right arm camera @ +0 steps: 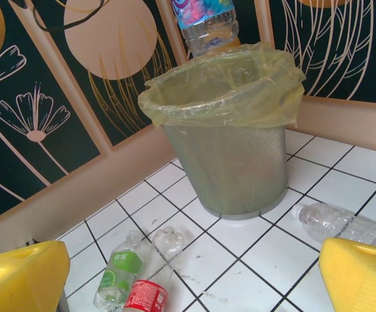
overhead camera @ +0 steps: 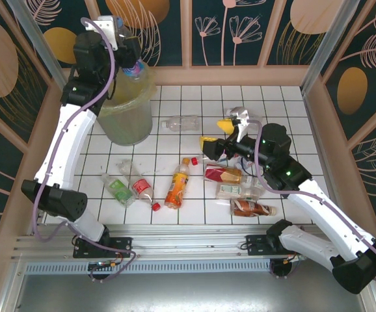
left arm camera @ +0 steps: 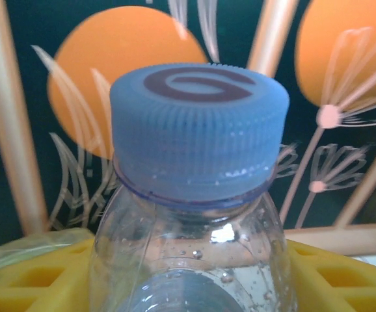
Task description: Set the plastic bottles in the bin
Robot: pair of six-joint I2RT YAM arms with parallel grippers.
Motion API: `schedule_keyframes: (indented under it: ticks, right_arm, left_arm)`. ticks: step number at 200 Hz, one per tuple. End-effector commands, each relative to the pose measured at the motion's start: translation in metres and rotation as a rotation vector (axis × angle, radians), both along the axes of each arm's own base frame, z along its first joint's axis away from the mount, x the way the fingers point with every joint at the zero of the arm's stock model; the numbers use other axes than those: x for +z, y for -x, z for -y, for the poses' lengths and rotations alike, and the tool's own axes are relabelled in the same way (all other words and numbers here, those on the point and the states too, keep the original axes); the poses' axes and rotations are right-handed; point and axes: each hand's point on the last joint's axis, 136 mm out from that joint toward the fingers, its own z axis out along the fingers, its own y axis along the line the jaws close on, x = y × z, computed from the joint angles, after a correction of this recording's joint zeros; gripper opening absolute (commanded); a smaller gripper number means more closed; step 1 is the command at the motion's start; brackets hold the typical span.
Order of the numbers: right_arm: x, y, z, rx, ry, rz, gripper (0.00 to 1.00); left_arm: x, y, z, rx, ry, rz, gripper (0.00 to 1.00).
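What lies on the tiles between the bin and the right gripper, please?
One clear bottle lies on its side between the bin and the right gripper. The top external view shows this best, and the right wrist view shows it partly.

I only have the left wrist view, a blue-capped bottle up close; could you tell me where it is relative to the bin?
Observer: The blue-capped bottle is held by the left gripper above the far rim of the bin.
Operator: Thanks; is the right gripper busy?
Observer: No, the right gripper is open and empty, over the table.
Operator: Which bottle lies nearest the bin?
Observer: A clear bottle, on its side beside the bin.
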Motion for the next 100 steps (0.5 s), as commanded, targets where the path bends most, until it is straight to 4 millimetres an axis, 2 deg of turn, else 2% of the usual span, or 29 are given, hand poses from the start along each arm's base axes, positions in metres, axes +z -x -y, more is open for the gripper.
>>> schedule_keyframes:
  ticks: [1,9,14,60,100]
  right_arm:
    - [-0.007,-0.005,0.000,-0.014,0.005,-0.002,0.99]
    - [-0.008,-0.005,-0.001,-0.012,0.006,-0.007,0.99]
    - [-0.008,-0.005,-0.001,-0.010,0.006,-0.007,0.99]
    - [-0.016,-0.007,-0.005,-0.003,0.025,-0.037,0.99]
    - [-0.023,-0.008,-0.007,-0.003,0.046,-0.059,0.99]
  left_arm:
    - [-0.010,-0.016,-0.025,0.096,-0.080,-0.022,0.62]
    - [-0.011,-0.018,-0.031,0.112,-0.094,-0.029,0.63]
    - [-0.026,-0.030,-0.032,0.123,-0.111,-0.063,0.63]
    - [-0.083,-0.064,-0.057,0.210,-0.190,-0.197,0.63]
    - [-0.134,-0.080,-0.062,0.224,-0.279,-0.330,0.63]
